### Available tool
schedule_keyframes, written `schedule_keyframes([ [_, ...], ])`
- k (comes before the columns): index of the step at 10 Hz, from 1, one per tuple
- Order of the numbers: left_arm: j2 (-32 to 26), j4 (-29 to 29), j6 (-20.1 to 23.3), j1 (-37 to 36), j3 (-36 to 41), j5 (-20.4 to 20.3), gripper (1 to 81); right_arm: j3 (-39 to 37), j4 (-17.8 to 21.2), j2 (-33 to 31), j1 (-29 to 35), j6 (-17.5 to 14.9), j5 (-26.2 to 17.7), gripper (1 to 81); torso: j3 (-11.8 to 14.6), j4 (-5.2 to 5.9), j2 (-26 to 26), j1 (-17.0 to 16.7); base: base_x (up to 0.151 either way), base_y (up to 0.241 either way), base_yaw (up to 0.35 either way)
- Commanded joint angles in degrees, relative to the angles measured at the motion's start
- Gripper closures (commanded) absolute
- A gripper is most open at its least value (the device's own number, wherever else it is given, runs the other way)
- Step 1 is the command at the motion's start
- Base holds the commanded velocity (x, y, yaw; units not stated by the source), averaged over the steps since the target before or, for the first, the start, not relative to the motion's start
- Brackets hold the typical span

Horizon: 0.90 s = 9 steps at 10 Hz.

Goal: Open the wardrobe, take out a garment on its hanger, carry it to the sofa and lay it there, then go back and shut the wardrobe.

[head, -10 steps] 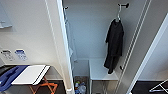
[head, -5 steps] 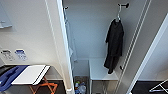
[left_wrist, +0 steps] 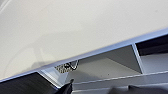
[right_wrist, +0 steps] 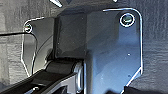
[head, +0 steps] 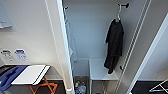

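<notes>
The wardrobe (head: 97, 37) stands open in front of me in the head view, with its left door (head: 62, 50) turned edge-on towards me. Inside, at the upper right, the black garment (head: 114, 47) hangs limp on its pale hanger (head: 118, 15), whose hook is caught on a dark peg. Its hem reaches down to a white shelf (head: 100, 71). In the left wrist view a white wardrobe panel (left_wrist: 75, 30) lies close, with open white compartments (left_wrist: 107, 65) beside it.
A small white-topped folding table (head: 31, 73) with orange legs stands at the lower left, next to a blue cloth (head: 10, 76). A box of bottles (head: 80, 87) sits on the wardrobe floor. A white rack (head: 160, 87) pokes in at the lower right, over dark flooring.
</notes>
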Motion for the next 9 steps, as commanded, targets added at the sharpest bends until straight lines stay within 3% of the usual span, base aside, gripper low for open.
schedule_keyframes([
  [1, 4.52, -4.19, -0.04, -7.39, -7.86, -1.79, 1.0, 1.83, -0.52, -0.17, 3.28, -0.15, -4.3, 1.0, 0.0, 0.0, 0.0, 0.0, 0.0, 0.0, 0.0],
  [5, 3.82, -11.49, 0.05, -9.5, -12.43, -1.35, 1.0, 2.45, -0.69, 0.0, 3.28, -0.15, -5.19, 1.0, 0.0, 0.0, 0.0, 0.0, 0.0, 0.0, 0.0],
  [9, 0.22, -18.79, -0.22, -5.38, -12.17, -2.05, 1.0, 2.45, -0.52, 0.09, 3.81, -0.14, -5.19, 1.0, 0.0, 0.0, 0.0, 0.0, 0.0, 0.0, 0.0],
])
